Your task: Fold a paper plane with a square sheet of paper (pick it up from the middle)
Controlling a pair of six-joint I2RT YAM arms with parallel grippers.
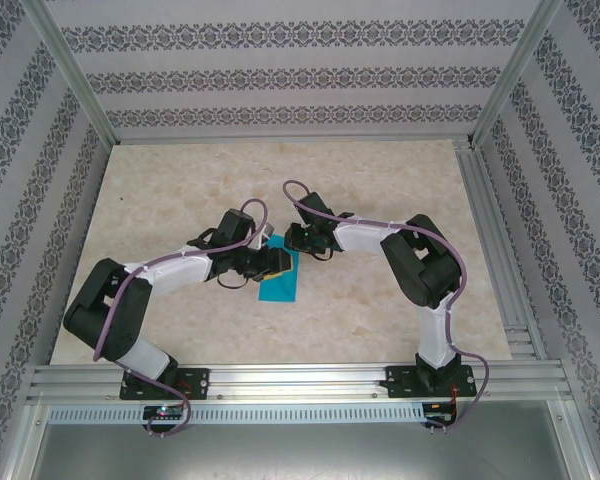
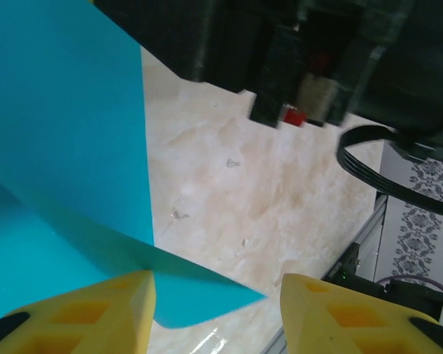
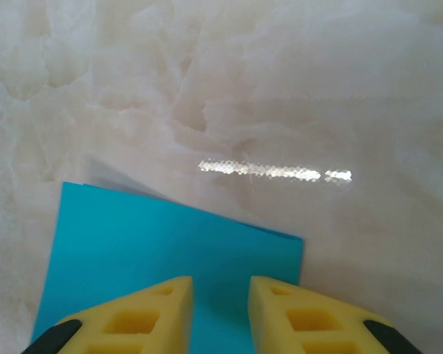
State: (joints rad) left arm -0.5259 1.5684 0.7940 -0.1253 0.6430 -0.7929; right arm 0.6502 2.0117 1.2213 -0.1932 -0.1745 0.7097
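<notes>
the square sheet of paper [image 1: 280,285] lies on the table [image 1: 380,190] at the centre of the top view, just below both gripper heads. left gripper [image 2: 218,313]: jaws spread wide, a paper corner between them, a fold line at frame left. right gripper [image 3: 220,310]: jaws narrowly parted over the sheet at lower frame, pinching nothing
</notes>
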